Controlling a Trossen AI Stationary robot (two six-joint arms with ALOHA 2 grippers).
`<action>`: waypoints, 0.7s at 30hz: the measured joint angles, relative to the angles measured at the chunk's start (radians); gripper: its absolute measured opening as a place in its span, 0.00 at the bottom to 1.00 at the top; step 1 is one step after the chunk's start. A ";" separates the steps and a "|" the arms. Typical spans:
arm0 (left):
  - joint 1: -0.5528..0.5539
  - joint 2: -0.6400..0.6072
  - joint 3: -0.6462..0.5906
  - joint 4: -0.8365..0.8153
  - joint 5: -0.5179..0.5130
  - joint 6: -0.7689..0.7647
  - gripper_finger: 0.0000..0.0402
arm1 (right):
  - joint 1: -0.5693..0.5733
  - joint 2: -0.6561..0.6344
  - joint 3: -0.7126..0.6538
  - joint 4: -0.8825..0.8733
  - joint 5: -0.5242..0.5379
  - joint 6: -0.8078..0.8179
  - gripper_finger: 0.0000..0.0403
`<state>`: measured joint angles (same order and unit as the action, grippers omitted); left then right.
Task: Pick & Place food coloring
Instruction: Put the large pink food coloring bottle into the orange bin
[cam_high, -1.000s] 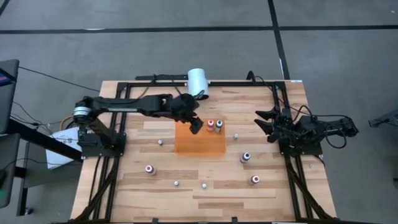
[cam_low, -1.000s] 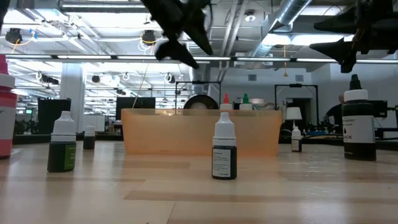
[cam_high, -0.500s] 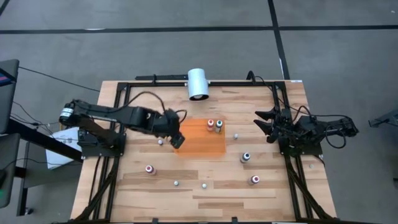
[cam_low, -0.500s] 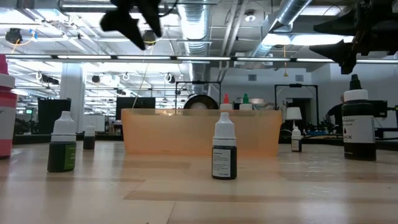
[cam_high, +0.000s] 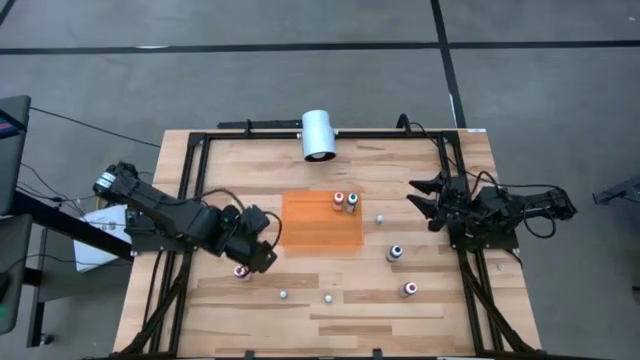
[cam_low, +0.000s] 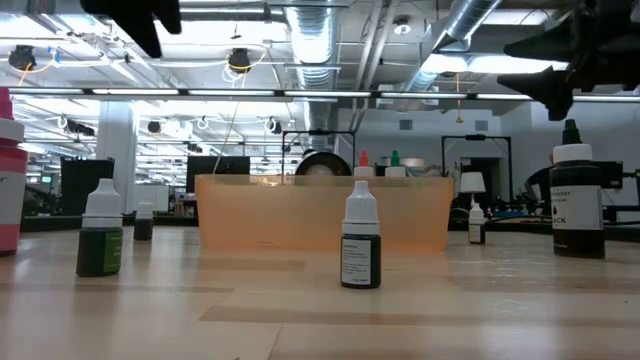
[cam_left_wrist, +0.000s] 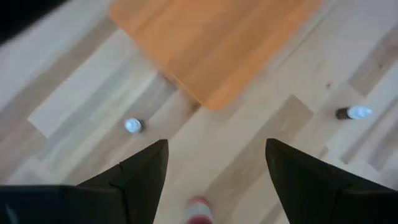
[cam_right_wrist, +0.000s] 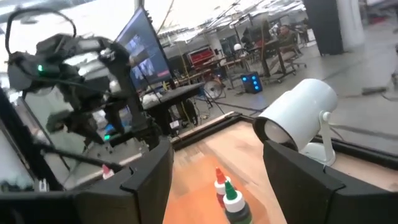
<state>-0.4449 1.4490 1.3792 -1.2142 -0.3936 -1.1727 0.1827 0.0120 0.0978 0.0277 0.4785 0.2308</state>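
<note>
Small food coloring bottles stand upright on the wooden table. Two bottles (cam_high: 344, 202), red-capped and green-capped, stand inside the orange tray (cam_high: 320, 232). A pink-red bottle (cam_high: 241, 271) stands left of the tray toward the near edge. My left gripper (cam_high: 262, 257) hovers open just beside and above it. In the left wrist view my left gripper (cam_left_wrist: 216, 144) has this bottle (cam_left_wrist: 198, 210) low between its fingers, untouched. My right gripper (cam_high: 418, 196) waits open in the air at the table's right side, and my right gripper (cam_right_wrist: 217, 149) looks toward the tray.
More bottles stand loose: a dark one (cam_high: 395, 252), a red one (cam_high: 409, 289), and small ones (cam_high: 283, 294), (cam_high: 327, 298), (cam_high: 379, 218). A large white cylinder (cam_high: 318, 134) sits at the far edge. In the low view a green bottle (cam_low: 100, 240) and a black bottle (cam_low: 577, 205) stand near.
My left gripper has swung from above the tray's far right corner, by the two bottles there, toward the table's left and near edge. It now hangs by the pink-red bottle. The bottles and the tray have stayed where they were.
</note>
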 joint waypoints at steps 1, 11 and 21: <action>-0.015 0.000 0.000 -0.001 -0.003 -0.029 0.65 | 0.000 0.000 0.000 -0.002 -0.018 -0.022 0.59; -0.166 0.000 0.000 -0.001 -0.039 -0.424 0.65 | 0.000 0.000 0.000 -0.048 -0.309 -0.102 0.59; -0.316 0.010 0.000 -0.133 0.009 -0.821 0.65 | 0.000 0.000 0.000 -0.084 -0.320 -0.073 0.59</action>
<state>-0.7613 1.4591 1.3788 -1.3476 -0.3846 -1.9938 0.1829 0.0120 0.0978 -0.0561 0.1581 0.1574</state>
